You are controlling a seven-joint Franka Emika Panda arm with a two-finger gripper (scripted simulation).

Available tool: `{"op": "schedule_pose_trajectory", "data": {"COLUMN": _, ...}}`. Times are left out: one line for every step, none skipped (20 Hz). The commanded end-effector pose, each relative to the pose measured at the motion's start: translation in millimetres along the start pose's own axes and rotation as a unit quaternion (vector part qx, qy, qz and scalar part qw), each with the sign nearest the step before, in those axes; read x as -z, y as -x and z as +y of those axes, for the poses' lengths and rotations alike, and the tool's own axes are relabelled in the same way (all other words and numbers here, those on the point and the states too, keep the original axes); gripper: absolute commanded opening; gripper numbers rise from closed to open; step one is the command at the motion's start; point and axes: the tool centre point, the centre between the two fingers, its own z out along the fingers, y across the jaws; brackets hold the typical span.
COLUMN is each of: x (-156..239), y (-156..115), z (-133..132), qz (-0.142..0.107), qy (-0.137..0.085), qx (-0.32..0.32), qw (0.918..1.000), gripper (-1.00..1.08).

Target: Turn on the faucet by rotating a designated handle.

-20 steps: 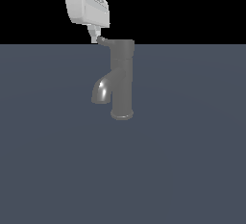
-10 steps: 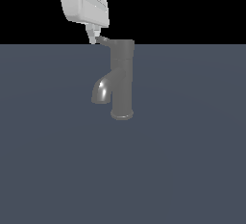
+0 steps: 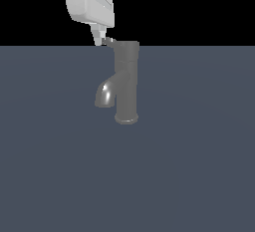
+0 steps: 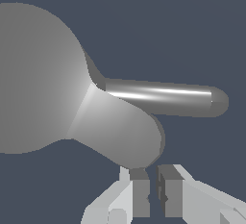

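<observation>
Grey metal faucet stands upright on the flat blue-grey surface, round base down, curved spout turned toward the exterior view's left. The handle caps the column; its thin tip juts out toward the exterior view's left.

Exterior view: my gripper hangs over that tip, white body above, fingertips right at the tip's end. Contact cannot be judged from here, nor the jaw spacing.

Wrist view: looking down on the handle, a broad round cap with a tapered lobe, and the glossy spout running out beneath it. My gripper shows two fingers nearly together, only a narrow slit between the pads, nothing held in it. The fingers sit just beside the rounded end of the handle's lobe; touching or not, I cannot tell.
</observation>
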Motion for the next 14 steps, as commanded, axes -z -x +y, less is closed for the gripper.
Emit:
{"op": "schedule_pose_trajectory", "data": {"x": 0.2, "y": -33.5, "z": -1.1, "qz": 0.003, "qy": 0.001, "qx": -0.02, "qw": 0.9998, "gripper": -1.0}}
{"op": "schedule_pose_trajectory", "data": {"x": 0.2, "y": -38.6, "z": 0.3, "qz": 0.003, "qy": 0.001, "qx": -0.02, "qw": 0.9998, "gripper": -1.0}}
{"op": "schedule_pose_trajectory", "data": {"x": 0.3, "y": -43.8, "z": 1.7, "qz": 0.003, "qy": 0.001, "qx": -0.021, "qw": 0.9998, "gripper": -1.0}}
{"op": "schedule_pose_trajectory", "data": {"x": 0.3, "y": -48.9, "z": 3.1, "qz": 0.003, "qy": 0.001, "qx": -0.022, "qw": 0.9998, "gripper": -1.0}}
{"op": "schedule_pose_trajectory", "data": {"x": 0.4, "y": -54.2, "z": 4.5, "qz": 0.003, "qy": 0.001, "qx": -0.022, "qw": 0.9997, "gripper": -1.0}}
{"op": "schedule_pose_trajectory", "data": {"x": 0.5, "y": -59.4, "z": 6.0, "qz": 0.003, "qy": 0.002, "qx": -0.023, "qw": 0.9997, "gripper": -1.0}}
{"op": "schedule_pose_trajectory", "data": {"x": 0.5, "y": -64.8, "z": 7.4, "qz": 0.003, "qy": 0.002, "qx": -0.024, "qw": 0.9997, "gripper": -1.0}}
{"op": "schedule_pose_trajectory", "data": {"x": 0.5, "y": -64.8, "z": 7.4, "qz": 0.003, "qy": 0.002, "qx": -0.024, "qw": 0.9997, "gripper": -1.0}}
{"op": "schedule_pose_trajectory", "data": {"x": 0.4, "y": -31.2, "z": 11.8, "qz": 0.001, "qy": 0.001, "qx": 0.003, "qw": 1.0, "gripper": -1.0}}
{"op": "schedule_pose_trajectory", "data": {"x": 0.4, "y": -37.7, "z": 9.1, "qz": 0.002, "qy": 0.001, "qx": 0.001, "qw": 1.0, "gripper": -1.0}}
{"op": "schedule_pose_trajectory", "data": {"x": 0.4, "y": -44.2, "z": 6.5, "qz": 0.002, "qy": 0.001, "qx": -0.001, "qw": 1.0, "gripper": -1.0}}
{"op": "schedule_pose_trajectory", "data": {"x": 0.4, "y": -50.6, "z": 3.9, "qz": 0.002, "qy": 0.001, "qx": -0.003, "qw": 1.0, "gripper": -1.0}}
{"op": "schedule_pose_trajectory", "data": {"x": 0.5, "y": -56.9, "z": 1.4, "qz": 0.002, "qy": 0.001, "qx": -0.004, "qw": 1.0, "gripper": -1.0}}
{"op": "schedule_pose_trajectory", "data": {"x": 0.5, "y": -63.1, "z": -1.1, "qz": 0.002, "qy": 0.001, "qx": -0.006, "qw": 1.0, "gripper": -1.0}}
